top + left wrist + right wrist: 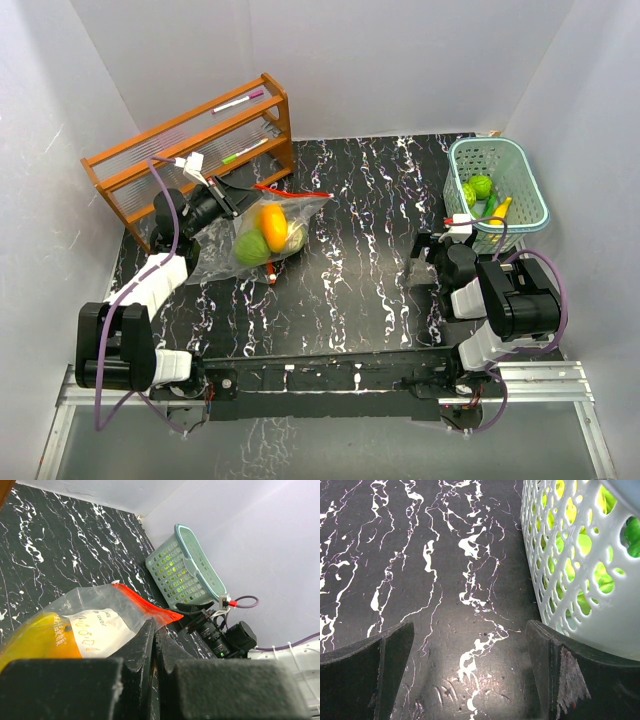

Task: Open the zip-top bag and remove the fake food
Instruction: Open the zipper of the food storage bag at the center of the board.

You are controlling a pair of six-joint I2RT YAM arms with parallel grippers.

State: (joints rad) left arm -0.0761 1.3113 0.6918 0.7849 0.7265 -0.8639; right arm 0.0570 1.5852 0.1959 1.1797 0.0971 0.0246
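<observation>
Closest to the lens, my left gripper (154,630) fills the bottom of its wrist view. Its jaws are pressed together on the clear film of the bag (100,615), just under the red zip strip (150,605).

Black white-veined table (350,260) spreads under everything. At its far left stands a wooden rack (190,140) with two markers (240,101) on its shelves. At the far right sits the pale-teal slotted basket (455,160), holding round green pieces (478,188) and a yellow banana (500,210).

The bag hangs from my left gripper over the left half of the table, just in front of the rack, slack and crumpled, with a white label (95,630) on its side. Whether the zip is parted I cannot tell. Food (270,235) is bunched inside it: an orange piece (272,220) on top, a green piece (252,248) below it and a paler yellowish one (296,236) to the right.

My left arm stretches forward along the left side from its base, elbow bent, wrist turned toward the table's middle, pinching the bag's left end.

My right arm is folded close to its base. My right gripper (428,252) is low over the table by the basket's near-left corner, fingers (395,650) spread wide with only bare table between them. One finger is just beside the basket wall; I cannot tell whether it touches.
</observation>
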